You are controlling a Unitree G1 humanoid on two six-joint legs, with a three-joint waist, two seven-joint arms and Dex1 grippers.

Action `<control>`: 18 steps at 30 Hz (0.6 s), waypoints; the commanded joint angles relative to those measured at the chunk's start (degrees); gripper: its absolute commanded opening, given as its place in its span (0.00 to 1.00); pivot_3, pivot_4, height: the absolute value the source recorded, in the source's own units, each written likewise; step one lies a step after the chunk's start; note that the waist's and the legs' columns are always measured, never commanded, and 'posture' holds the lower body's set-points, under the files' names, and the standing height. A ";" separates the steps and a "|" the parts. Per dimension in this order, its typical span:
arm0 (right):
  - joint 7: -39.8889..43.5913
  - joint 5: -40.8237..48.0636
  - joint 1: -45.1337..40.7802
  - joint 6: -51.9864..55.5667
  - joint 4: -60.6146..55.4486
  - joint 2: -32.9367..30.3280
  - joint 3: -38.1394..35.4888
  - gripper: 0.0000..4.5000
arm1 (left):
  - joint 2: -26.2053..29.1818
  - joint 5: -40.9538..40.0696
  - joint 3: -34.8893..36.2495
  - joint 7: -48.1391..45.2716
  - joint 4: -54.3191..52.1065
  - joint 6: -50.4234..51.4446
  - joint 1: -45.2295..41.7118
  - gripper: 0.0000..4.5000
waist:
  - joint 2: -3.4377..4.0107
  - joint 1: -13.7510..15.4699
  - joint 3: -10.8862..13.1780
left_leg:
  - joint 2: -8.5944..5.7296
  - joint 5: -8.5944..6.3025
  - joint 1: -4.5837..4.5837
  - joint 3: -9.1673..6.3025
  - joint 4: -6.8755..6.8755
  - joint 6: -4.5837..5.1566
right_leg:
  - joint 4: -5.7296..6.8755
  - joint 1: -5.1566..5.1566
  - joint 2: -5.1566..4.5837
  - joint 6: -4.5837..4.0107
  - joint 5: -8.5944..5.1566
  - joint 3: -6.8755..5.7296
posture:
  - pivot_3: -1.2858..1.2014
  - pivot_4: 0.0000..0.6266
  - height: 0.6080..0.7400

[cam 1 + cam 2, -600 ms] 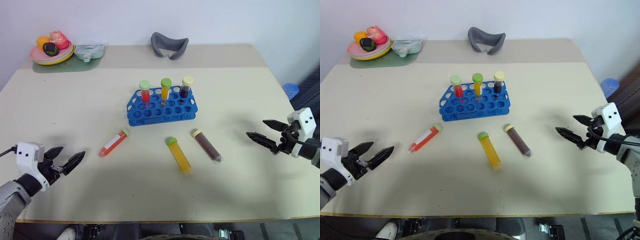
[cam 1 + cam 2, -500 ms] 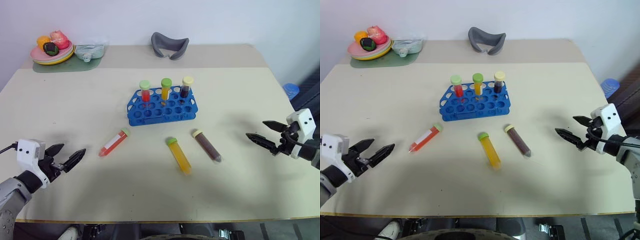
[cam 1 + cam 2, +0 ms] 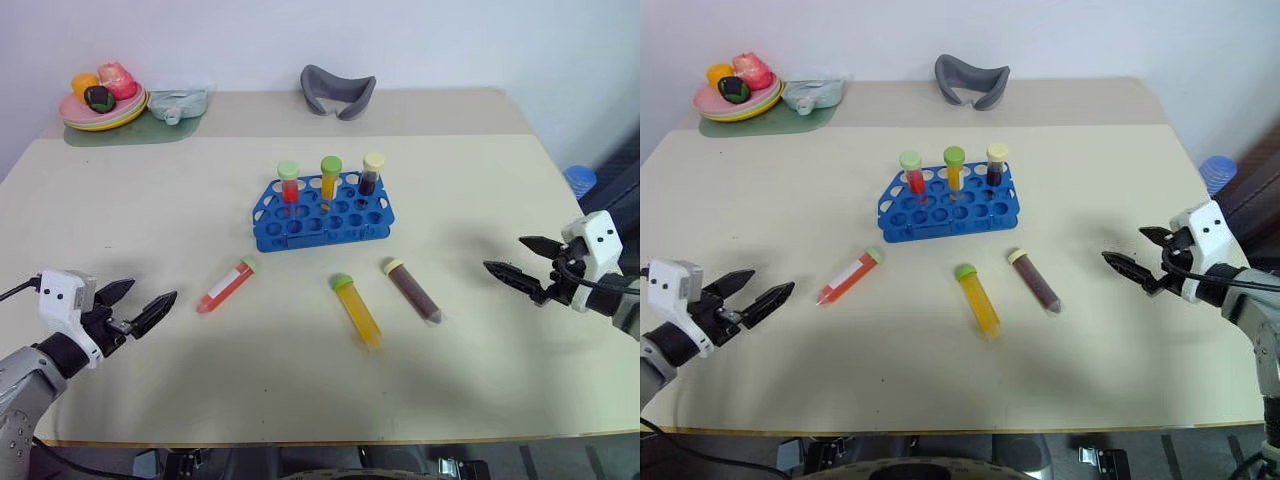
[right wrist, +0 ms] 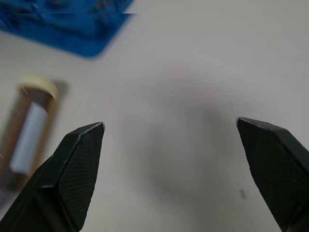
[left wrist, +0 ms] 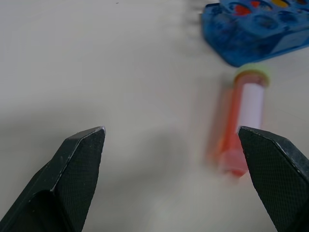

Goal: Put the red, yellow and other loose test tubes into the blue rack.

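Observation:
The blue rack (image 3: 320,237) stands mid-table with a red tube (image 3: 290,183), an orange one (image 3: 331,178) and a dark one (image 3: 371,174) upright in its back row. Three loose tubes lie in front of it: a red tube (image 3: 226,286) with a green cap, a yellow tube (image 3: 358,311) with a green cap, and a dark brown tube (image 3: 413,291) with a cream cap. My left gripper (image 3: 154,290) is open and empty, left of the red tube (image 5: 241,130). To the right of the brown tube (image 4: 29,125), my right gripper (image 3: 503,253) is open and empty.
At the table's far left corner are a plate (image 3: 75,117) of toy fruit and a small plastic container (image 3: 178,102). A grey curved object (image 3: 339,90) lies at the far middle. A blue item (image 3: 580,180) sits beyond the right table edge.
Both open grippers have edged inward over the table: the left towards the red tube, the right towards the brown tube. The tubes and rack have not moved.

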 commanded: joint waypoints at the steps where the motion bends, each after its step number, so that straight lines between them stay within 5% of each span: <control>1: -2.59 2.21 -1.11 4.78 -6.68 -1.17 -1.39 0.99 | 0.56 -1.92 -3.53 -0.89 -2.56 0.53 -2.74 1.00 | 0.00 0.19 0.00 | 0.00 0.00 0.00 0.00 -0.01 0.00 | 0.00 0.01 0.00 0.00 0.00 0.00 | 0.52 0.24 1.00; 11: -11.28 10.93 -5.85 29.50 -26.60 -5.17 3.76 0.99 | 1.81 -1.36 -15.60 -7.41 -4.52 -1.17 -7.03 1.00 | 0.05 -0.16 0.02 | 0.01 -0.04 0.00 -0.02 -0.01 0.07 | 0.02 -0.01 0.02 0.00 0.00 -0.01 | 0.52 0.24 1.00; 15: -22.53 13.74 -19.25 52.86 -27.20 5.20 9.83 0.99 | 3.32 0.40 -23.13 -11.36 -8.84 -3.17 -7.34 1.00 | 0.03 -0.22 0.01 | 0.05 -0.04 0.03 -0.01 0.02 0.07 | 0.05 -0.04 0.08 -0.04 0.01 0.04 | 0.52 0.24 1.00; 18: -29.95 16.06 -22.77 55.15 -26.90 8.24 14.55 0.99 | 2.77 1.00 -26.49 -11.77 -10.23 -3.79 -7.66 1.00 | 0.05 0.26 0.02 | 0.04 -0.04 -0.05 -0.03 0.00 0.07 | 0.06 -0.12 0.08 -0.04 0.02 0.03 | 0.52 0.24 1.00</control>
